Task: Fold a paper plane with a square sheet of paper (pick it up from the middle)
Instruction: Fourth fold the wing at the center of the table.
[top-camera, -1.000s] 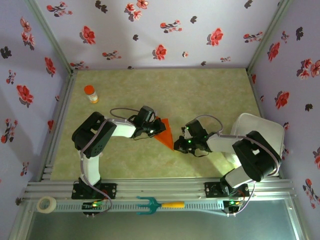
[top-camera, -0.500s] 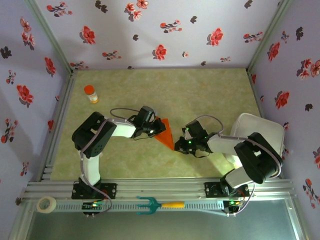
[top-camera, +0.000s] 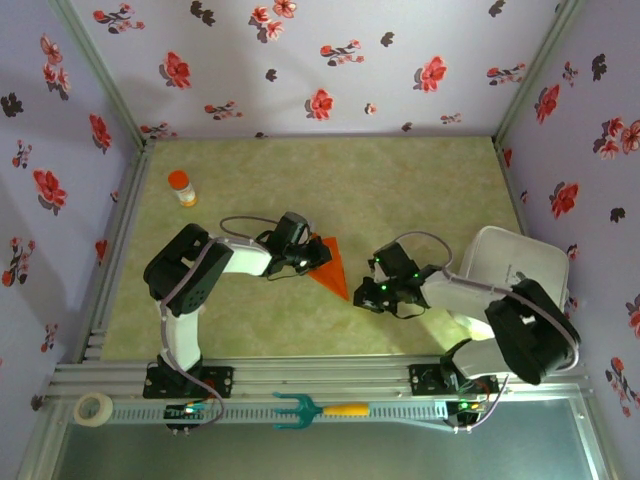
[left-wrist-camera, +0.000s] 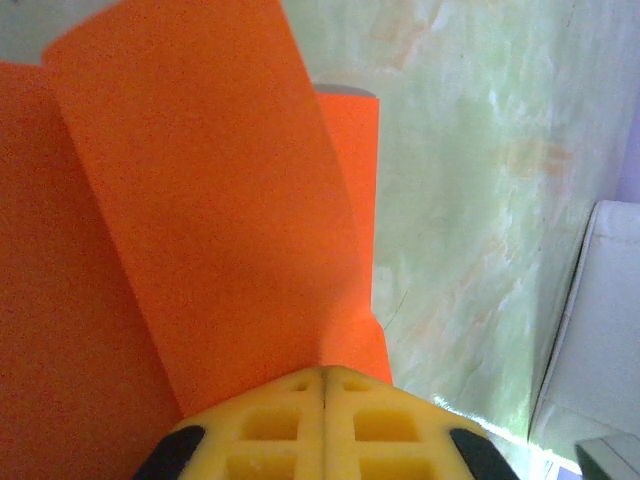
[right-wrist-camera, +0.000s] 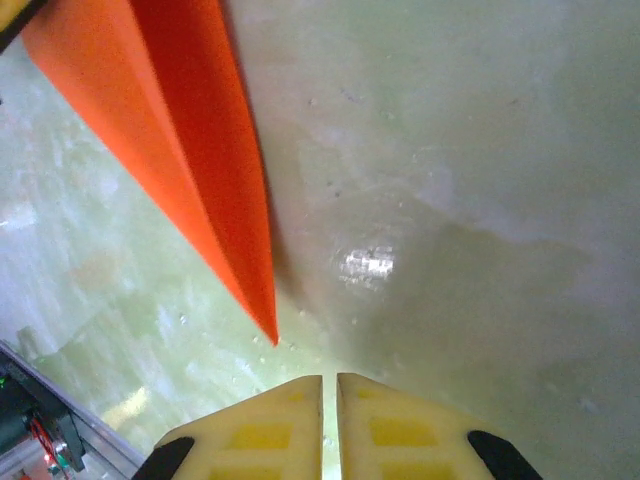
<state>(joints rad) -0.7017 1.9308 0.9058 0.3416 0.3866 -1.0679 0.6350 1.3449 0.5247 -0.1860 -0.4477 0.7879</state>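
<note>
The square sheet of paper (top-camera: 330, 262) is folded into a narrow orange-red dart, the paper plane, lying mid-table with its tip pointing near-right. My left gripper (top-camera: 305, 255) is shut on its wide back end. In the left wrist view the yellow jaws (left-wrist-camera: 325, 372) meet on the layered paper (left-wrist-camera: 200, 200). My right gripper (top-camera: 362, 293) sits just off the pointed tip. In the right wrist view its jaws (right-wrist-camera: 329, 382) stand a narrow slit apart with nothing between them. The tip of the paper (right-wrist-camera: 190, 130) ends a little ahead and left of them.
A small orange-capped bottle (top-camera: 181, 187) stands at the far left. A white bin (top-camera: 515, 270) sits at the right under my right arm, its edge in the left wrist view (left-wrist-camera: 600, 330). A tape roll (top-camera: 94, 407) and a teal fork tool (top-camera: 310, 409) lie on the near rail.
My right gripper has parted its jaws slightly and drawn back a little to the right, off the paper's tip. The left gripper and the paper have stayed put.
</note>
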